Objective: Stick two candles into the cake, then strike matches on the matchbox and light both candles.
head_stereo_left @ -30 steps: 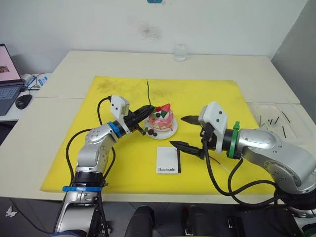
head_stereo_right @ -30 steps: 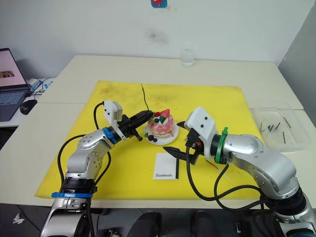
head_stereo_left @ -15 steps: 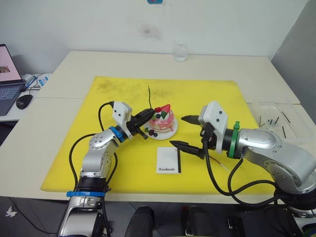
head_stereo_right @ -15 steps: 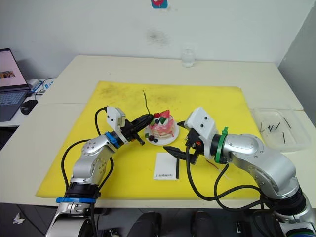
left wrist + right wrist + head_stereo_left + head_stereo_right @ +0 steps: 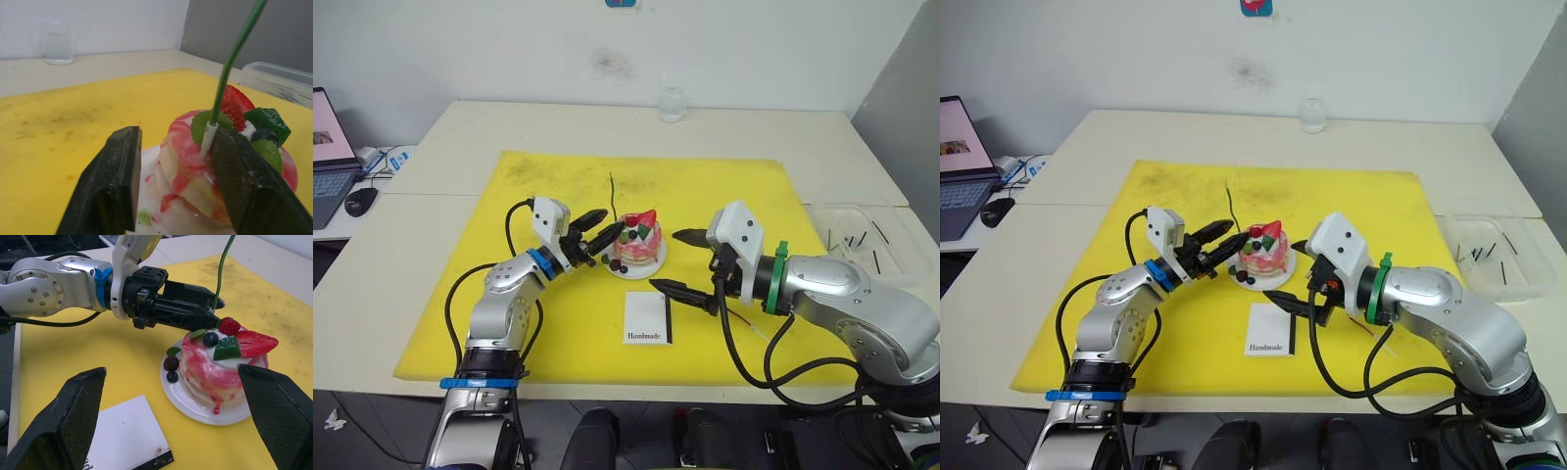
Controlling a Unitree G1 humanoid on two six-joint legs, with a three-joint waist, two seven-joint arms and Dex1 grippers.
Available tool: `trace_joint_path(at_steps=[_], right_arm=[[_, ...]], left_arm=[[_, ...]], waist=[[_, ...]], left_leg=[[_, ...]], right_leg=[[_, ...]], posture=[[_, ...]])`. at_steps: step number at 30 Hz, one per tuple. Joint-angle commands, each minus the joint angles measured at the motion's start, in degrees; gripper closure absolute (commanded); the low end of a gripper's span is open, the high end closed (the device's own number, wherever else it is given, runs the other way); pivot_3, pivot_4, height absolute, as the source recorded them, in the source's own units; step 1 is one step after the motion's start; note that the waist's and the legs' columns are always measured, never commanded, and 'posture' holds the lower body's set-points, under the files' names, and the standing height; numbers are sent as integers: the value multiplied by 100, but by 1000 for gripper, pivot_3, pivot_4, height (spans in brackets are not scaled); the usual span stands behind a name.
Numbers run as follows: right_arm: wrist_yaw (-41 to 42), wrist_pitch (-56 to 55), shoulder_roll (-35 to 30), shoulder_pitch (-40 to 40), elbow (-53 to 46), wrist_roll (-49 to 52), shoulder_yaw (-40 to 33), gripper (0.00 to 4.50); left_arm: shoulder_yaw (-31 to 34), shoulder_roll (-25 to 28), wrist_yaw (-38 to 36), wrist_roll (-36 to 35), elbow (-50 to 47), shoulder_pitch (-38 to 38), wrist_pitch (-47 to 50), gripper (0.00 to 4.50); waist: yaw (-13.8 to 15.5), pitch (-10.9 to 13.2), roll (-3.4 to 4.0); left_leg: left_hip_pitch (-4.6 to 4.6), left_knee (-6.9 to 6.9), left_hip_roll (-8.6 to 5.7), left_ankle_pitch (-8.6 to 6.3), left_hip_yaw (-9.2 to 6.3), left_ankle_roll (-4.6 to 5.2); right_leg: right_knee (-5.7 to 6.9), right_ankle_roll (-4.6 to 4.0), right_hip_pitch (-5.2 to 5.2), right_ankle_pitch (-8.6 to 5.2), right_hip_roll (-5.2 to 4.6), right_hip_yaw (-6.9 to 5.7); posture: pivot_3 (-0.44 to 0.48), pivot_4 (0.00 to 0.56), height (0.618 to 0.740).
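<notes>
On the yellow mat (image 5: 558,333) covering the table (image 5: 460,127), the cake (image 5: 637,241) sits on its white plate with a green candle (image 5: 613,193) standing up from its left side. The left claw (image 5: 596,229), fingers spread apart, is just beside the cake's left edge. The right claw (image 5: 680,261) hangs wide open to the cake's right, its lower finger above the matchbox (image 5: 648,318). A clear tray (image 5: 858,235) with dark matches (image 5: 879,232) lies at the far right.

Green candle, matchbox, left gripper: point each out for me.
green candle (image 5: 234,53), left wrist view, mid-stem above the cake.
matchbox (image 5: 644,318), left eye view, white top face.
left gripper (image 5: 1222,240), right eye view, between its open fingertips.
</notes>
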Motion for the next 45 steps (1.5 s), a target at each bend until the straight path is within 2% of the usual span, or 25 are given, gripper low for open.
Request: trace_joint_path(at_steps=[1,3,12,18,22,26,32,38,40,45], right_arm=[[-14,-91,16,5,-207,-57,-102,0],[-11,-108,21,14,-196,-70,-99,0],[-2,-149,88,-37,-122,-139,-119,0],[-37,-127,42,58,-169,-120,-411,0],[-19,-82,-27,208,-292,71,-885,0],[150,80,-418,665,-599,476,-1627,0],[384,388,-1275,1662,-952,828,-2542,0],[147,537,-1826,2484,-1174,454,-2545,0],[-70,765,-1985,2600,-1160,250,-2339,0],[-90,1328,-1993,2605,-1057,510,-2087,0]], left_arm=[[112,118,77,-46,-303,-9,74,647],[161,163,122,-37,-326,-16,72,121],[246,314,155,-29,-465,-23,2,121],[574,937,-27,-237,-860,131,285,121],[795,1543,-469,-427,-1163,401,422,121],[592,2042,-1167,-626,-2001,1033,512,121],[41,2387,-1968,-825,-3063,1626,539,51],[-773,2396,-2427,-573,-3560,1497,366,51],[-956,2361,-2471,-498,-3569,1383,328,51],[-1182,2202,-2313,-475,-3612,1108,406,51]], waist=[[0,0,0],[-2,0,0],[-2,0,0],[-13,0,0],[-15,0,0],[-3,1,1],[52,1,1],[36,-1,3],[22,-1,3],[19,0,2]], left_leg=[[0,0,0,0,-1,0],[0,0,1,0,-1,0],[0,0,1,0,-1,0],[0,0,4,0,-1,0],[1,-1,5,0,-1,0],[1,-9,4,0,1,0],[2,-11,-4,0,2,0],[16,-11,3,0,10,0],[19,-12,9,0,13,0],[17,-12,13,0,13,0]], right_leg=[[0,0,0,0,0,-1],[1,0,0,0,0,-2],[1,0,-1,0,0,-1],[2,0,-2,0,1,0],[0,-1,-2,0,1,0],[-7,-2,-3,-1,-6,5],[-9,-3,0,-2,-37,2],[-4,-8,4,-1,-29,3],[-4,-8,5,-2,-19,7],[-6,-8,4,-2,6,7]], posture=[[0,150,740],[0,150,740],[0,150,740],[0,150,740],[0,150,740],[0,150,740],[0,150,740],[0,150,740],[0,150,740],[0,150,740]])
